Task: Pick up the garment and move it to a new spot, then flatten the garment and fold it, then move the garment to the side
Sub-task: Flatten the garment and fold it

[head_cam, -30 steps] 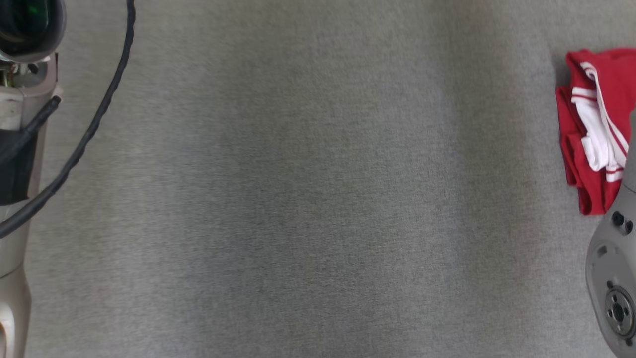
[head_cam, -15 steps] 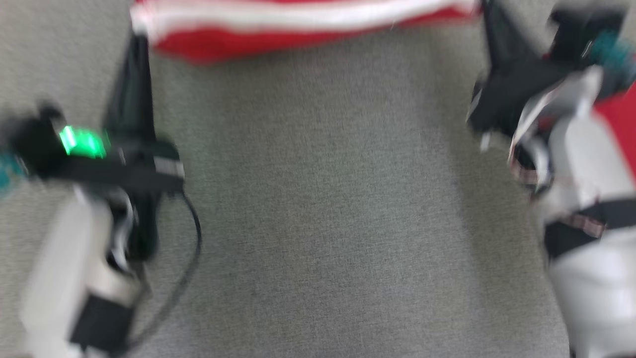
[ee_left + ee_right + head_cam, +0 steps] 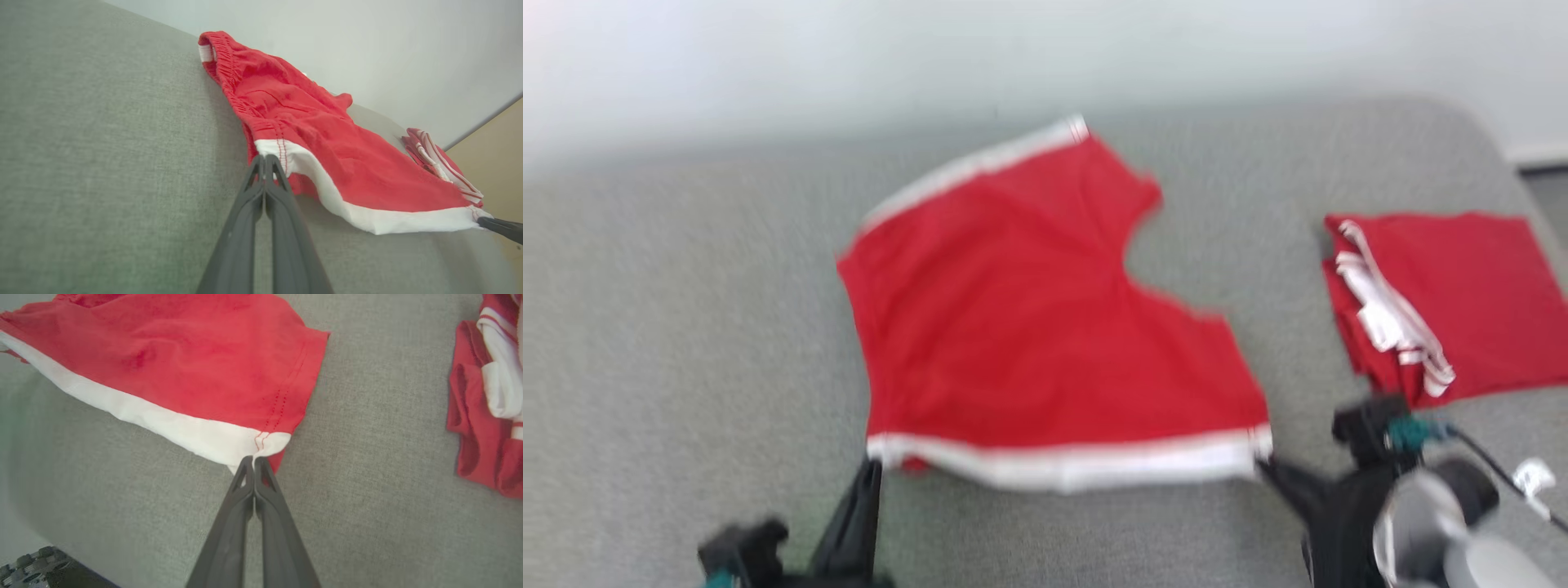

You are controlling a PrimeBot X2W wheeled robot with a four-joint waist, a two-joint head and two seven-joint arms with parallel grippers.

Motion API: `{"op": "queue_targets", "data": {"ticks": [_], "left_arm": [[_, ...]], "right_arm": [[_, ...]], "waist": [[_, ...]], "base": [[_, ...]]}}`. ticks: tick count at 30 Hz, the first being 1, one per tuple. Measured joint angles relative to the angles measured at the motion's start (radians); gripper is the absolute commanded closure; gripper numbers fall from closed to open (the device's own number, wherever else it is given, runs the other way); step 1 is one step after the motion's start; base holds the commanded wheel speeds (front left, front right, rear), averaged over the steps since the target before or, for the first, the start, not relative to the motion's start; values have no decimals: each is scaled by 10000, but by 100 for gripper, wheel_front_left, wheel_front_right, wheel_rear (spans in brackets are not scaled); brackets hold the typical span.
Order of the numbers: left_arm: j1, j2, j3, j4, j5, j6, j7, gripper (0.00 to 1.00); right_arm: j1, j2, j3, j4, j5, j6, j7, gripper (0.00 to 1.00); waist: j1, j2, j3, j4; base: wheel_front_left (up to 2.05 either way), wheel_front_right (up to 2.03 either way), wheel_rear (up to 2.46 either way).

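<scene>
The left gripper has its two dark fingers pressed together and it pinches the near left corner of the red shorts, just where the white band meets the elastic waist edge. From this gripper the shorts spread forward and to the right, lying quite flat on the grey fabric surface, with the notch between the legs at the far right side. The white band runs along the near edge to the right gripper, which is also closed and pinches the near right corner of the band. Forward and to the right of the right gripper, apart from the shorts, lies a pile of folded red garments with white stripes.
</scene>
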Motion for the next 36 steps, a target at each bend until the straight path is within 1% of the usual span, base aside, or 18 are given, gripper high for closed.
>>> {"op": "queue_targets", "data": {"ticks": [2,5,6,8,9,11,13,15,16,17,20,22,24,27,28,29,34,36], "left_arm": [[560,109,-100,-25,52,0,0,100],[1356,351,-401,-146,286,0,31,100],[1591,380,-385,-226,259,59,46,100],[2057,460,-370,-462,274,320,82,100],[2266,525,-424,-596,274,364,182,100],[2626,593,-558,-907,336,514,370,100],[2821,600,-543,-1248,311,600,437,100],[2801,527,-439,-1590,165,616,433,100],[2753,470,-403,-1728,81,627,437,100],[2674,430,-407,-1841,73,627,443,100],[2159,293,-407,-2054,-25,677,600,100],[1661,203,-420,-2151,-23,725,740,100],[1111,35,-468,-2209,-190,665,976,100],[133,-272,-525,-2203,-213,677,1233,100],[133,-272,-525,-2203,-213,677,1233,100],[-168,-376,-525,-2169,-219,731,1252,100],[-1643,-953,-587,-1599,-265,872,1406,100],[-2168,-1089,-573,-1202,-255,1060,1312,100]], "right_arm": [[746,-173,-67,-616,399,0,614,100],[1778,-502,-150,-1467,686,0,1440,100],[2100,-612,-192,-1733,794,0,1682,100],[2739,-681,-481,-2194,965,0,2050,100],[3030,-715,-619,-2439,1062,0,2222,100],[3485,-650,-1060,-2876,1114,0,2286,100],[3609,-631,-1436,-3235,1022,0,2293,100],[3359,-263,-1954,-3444,928,0,1778,100],[3062,-155,-1956,-3499,932,-4,1626,100],[2744,-203,-1845,-3501,907,-2,1499,100],[1476,-199,-1574,-2890,798,2,1149,100],[593,-190,-1292,-2174,769,0,1028,100],[-390,-167,-1097,-1452,727,0,794,100],[-1899,-217,-830,-217,272,0,336,100],[-1899,-217,-830,-217,272,0,336,100],[-2320,-213,-757,196,159,-2,163,100],[-4133,19,-1135,2242,-587,0,-911,100],[-4593,75,-1191,2938,-857,0,-1200,100]], "waist": [[-1,0,-426,-10],[0,-1,-964,-43],[0,-1,-1106,-57],[0,0,-1341,-77],[1,-1,-1428,-79],[1,0,-1533,-37],[2,0,-1561,50],[3,1,-1538,155],[4,2,-1511,212],[4,1,-1475,265],[6,2,-1317,397],[6,3,-1178,497],[6,3,-985,606],[7,4,-626,802],[7,4,-626,802],[7,4,-500,880],[9,4,186,1332],[8,5,436,1567]], "base": [[0,0,0],[0,0,0],[0,0,0],[0,0,0],[0,0,0],[0,0,0],[0,0,0],[0,0,0],[0,0,0],[0,0,0],[0,0,0],[0,0,0],[0,0,0],[0,0,0],[0,0,0],[0,0,0],[0,0,0],[0,0,0]]}}
